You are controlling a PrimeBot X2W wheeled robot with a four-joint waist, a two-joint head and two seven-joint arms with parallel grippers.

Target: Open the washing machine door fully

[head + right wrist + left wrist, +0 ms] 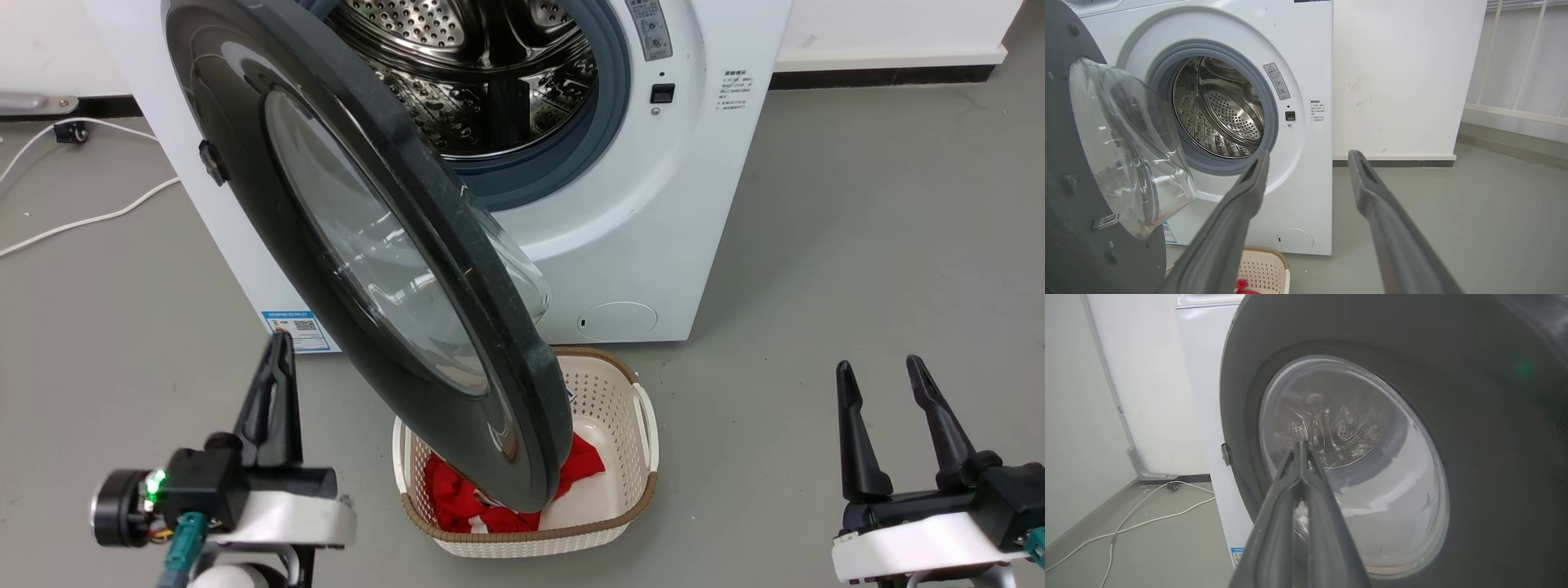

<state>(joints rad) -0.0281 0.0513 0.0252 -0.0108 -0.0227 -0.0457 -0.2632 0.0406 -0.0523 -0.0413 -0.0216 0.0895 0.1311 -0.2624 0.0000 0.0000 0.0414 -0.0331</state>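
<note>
The washing machine (653, 204) is a white front-loader with its steel drum (473, 73) exposed. The washing machine door (351, 245), a big glossy black disc with a bulging glass bowl, stands swung out about halfway from its left-side hinge, its outer face toward my left. My left gripper (277, 343) is shut and empty, low at the left, a short way off the door's outer face; in the left wrist view its fingers (1300, 447) point at the glass (1355, 469). My right gripper (880, 369) is open and empty at the lower right, away from the machine (1306, 122).
A cream laundry basket (637, 498) holding red cloth (473, 498) sits on the grey floor right under the door's free edge. White cables (90, 216) trail over the floor at the left. Bare floor stretches to the right of the machine.
</note>
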